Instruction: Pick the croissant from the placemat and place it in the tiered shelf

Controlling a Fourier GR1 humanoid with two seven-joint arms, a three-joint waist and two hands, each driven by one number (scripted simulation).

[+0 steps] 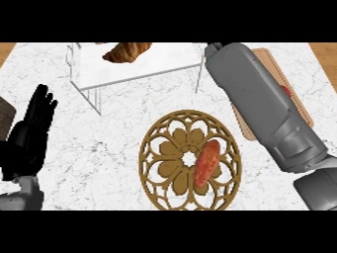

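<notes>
A white marbled desk (112, 148) is filling the frame, wood showing at its upper corners. At upper centre the croissant (127, 52) is lying on the white tiered shelf (163, 66), so the placing appears done. At centre, the round brown placemat (160, 163) is carrying a reddish sausage-like item (206, 162). The left hand (32, 126) is resting at left, fingers straight. The right forearm (262, 94) is reaching to the top edge; its hand is hidden, state unknown.

marble counter (120, 123) | placemat (160, 148) | tiered shelf (142, 66) | perhaps a cutting board (302, 106)
</notes>
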